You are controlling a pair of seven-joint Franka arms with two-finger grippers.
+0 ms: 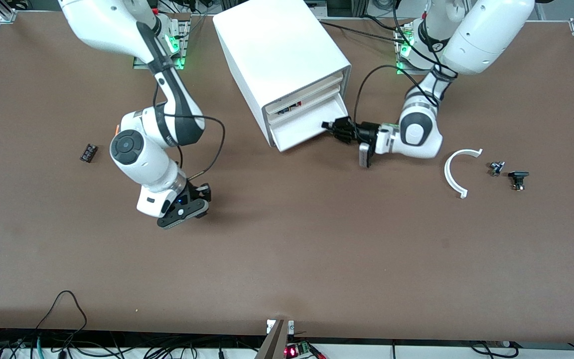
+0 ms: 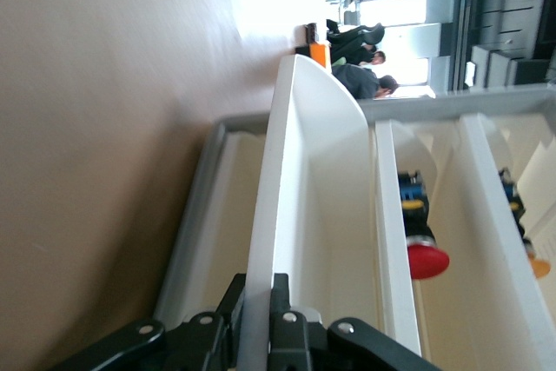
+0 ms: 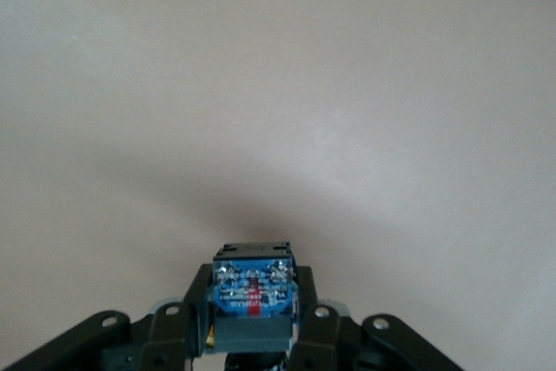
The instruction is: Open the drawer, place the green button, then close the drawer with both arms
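Observation:
The white drawer cabinet (image 1: 282,55) stands between the two arms' bases. Its lowest drawer (image 1: 312,125) stands partly out. My left gripper (image 1: 336,128) is shut on that drawer's front wall (image 2: 280,188). In the left wrist view the black fingers (image 2: 283,306) of the left gripper (image 2: 258,303) pinch the thin white wall from both sides. My right gripper (image 1: 201,198) hangs well above the bare table, toward the right arm's end. It is shut on the button (image 3: 253,288), whose blue-red end shows between the fingers of the right gripper (image 3: 253,323). The green cap is hidden.
Upper drawers hold a red-capped part (image 2: 426,260) and other small parts. A small black part (image 1: 88,152) lies toward the right arm's end. A white curved piece (image 1: 454,172) and two small parts (image 1: 496,168) (image 1: 518,178) lie toward the left arm's end.

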